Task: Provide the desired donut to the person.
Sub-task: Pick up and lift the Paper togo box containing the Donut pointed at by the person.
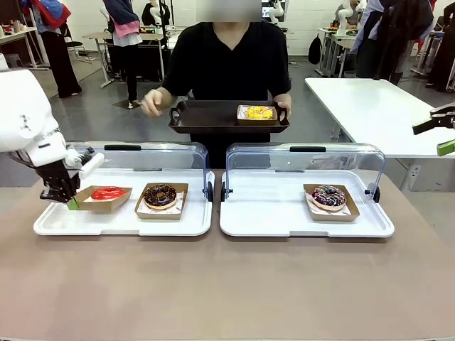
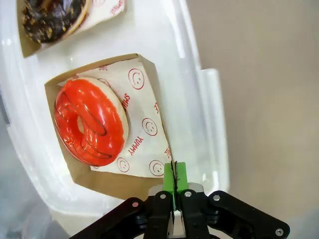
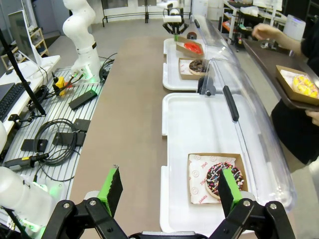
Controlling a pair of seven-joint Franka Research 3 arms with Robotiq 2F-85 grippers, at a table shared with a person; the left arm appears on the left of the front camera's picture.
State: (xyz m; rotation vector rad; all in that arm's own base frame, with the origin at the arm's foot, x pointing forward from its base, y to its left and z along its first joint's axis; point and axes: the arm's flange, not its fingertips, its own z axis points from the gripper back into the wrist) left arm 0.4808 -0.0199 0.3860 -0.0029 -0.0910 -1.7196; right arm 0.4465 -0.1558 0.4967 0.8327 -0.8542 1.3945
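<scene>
Left gripper (image 2: 174, 173) clamps the red donut tray (image 2: 105, 181) by a corner hidden between pads; right gripper (image 3: 169, 184) spread apart.

Your front camera sits on the robot's side of the worktop (image 1: 227, 284) and looks across it at the person (image 1: 227, 64), taking in the left tray (image 1: 121, 224) and the right tray (image 1: 284, 222). Your left wrist camera looks almost straight down, very close, past its own fingers (image 2: 180, 175) onto the red donut (image 2: 89, 122) and its carton (image 2: 102, 181). Your right wrist camera hangs raised off the worktop's right end, looking along its length. All three views share the red donut; front and right wrist views share the sprinkled donut (image 1: 328, 196).
</scene>
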